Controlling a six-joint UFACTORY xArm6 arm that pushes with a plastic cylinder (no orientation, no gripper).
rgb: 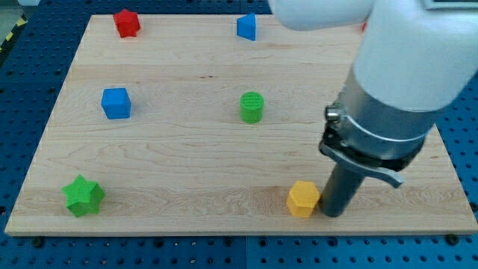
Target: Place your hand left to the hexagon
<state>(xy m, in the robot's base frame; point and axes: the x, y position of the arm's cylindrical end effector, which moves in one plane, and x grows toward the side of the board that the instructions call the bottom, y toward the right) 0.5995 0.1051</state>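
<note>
A yellow hexagon block (302,199) lies near the view's bottom edge of the wooden board (187,142), right of the middle. My tip (333,214) stands on the board just to the view's right of the hexagon, very close to it or touching it. The rod rises into the large white and grey arm body (407,75), which covers the board's upper right part.
A red star block (127,23) sits at the top left and a blue block (246,27) at the top middle. A blue cube (116,103) is at the left, a green cylinder (252,107) in the middle, a green star (83,196) at the bottom left.
</note>
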